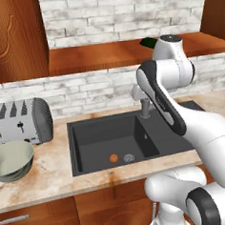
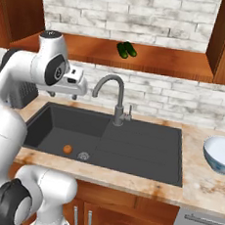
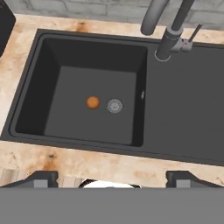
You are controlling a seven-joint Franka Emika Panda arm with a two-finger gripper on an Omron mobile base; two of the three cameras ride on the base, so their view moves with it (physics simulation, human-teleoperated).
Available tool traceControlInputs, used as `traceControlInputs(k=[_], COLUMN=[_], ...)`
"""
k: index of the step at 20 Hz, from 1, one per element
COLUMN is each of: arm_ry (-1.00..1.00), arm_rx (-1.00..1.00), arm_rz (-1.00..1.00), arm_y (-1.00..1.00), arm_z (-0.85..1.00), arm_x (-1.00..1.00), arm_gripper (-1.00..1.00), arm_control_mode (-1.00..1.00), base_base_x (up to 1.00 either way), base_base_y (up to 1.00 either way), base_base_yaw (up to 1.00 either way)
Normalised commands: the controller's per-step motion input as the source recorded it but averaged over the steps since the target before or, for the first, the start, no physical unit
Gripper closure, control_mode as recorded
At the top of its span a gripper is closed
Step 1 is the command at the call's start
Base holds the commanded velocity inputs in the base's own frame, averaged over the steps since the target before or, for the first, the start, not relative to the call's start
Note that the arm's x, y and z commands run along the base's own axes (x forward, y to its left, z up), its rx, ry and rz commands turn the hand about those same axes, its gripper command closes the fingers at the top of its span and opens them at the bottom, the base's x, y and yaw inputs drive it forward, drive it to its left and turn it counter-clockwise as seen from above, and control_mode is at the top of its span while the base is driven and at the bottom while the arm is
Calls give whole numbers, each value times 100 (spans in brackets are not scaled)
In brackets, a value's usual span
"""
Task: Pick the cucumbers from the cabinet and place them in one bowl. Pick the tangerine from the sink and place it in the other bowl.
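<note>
Two dark green cucumbers point(image 2: 126, 49) lie on the open shelf of the reddish-brown cabinet point(image 2: 140, 58); one cucumber end point(image 1: 147, 43) peeks out behind my arm. The orange tangerine point(image 3: 92, 102) rests on the floor of the dark sink point(image 3: 65, 52), just left of the drain point(image 3: 114, 106). My gripper point(image 2: 68, 96) hangs open and empty high above the basin, left of the tap point(image 2: 117, 97), pointing down. The pale blue bowl point(image 2: 220, 154) sits on the counter to the right of the sink. Left of the sink stands the grey-green bowl point(image 1: 12, 160).
A silver toaster point(image 1: 22, 121) stands behind the grey-green bowl. The curved grey tap point(image 1: 145, 107) rises at the back of the sink beside the drainboard point(image 3: 188, 100). A brick wall backs the marbled counter point(image 1: 57, 171).
</note>
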Motion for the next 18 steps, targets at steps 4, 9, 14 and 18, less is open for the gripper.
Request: traceControlInputs(k=[4,9,14,18], arm_ry=[0,-2,-23,-26], arm_rx=[1,1,0,0], arm_rz=[0,0,0,0], arm_y=[-1,-9,-18,-11], arm_z=[4,35,28,39], arm_x=[-73,-12,0,0], arm_gripper=[-100,-100,-100,-100], arm_control_mode=[-100,-100,-100,-100], base_base_x=[0,0,0,0], base_base_y=[0,0,0,0], base_base_yaw=[0,0,0,0])
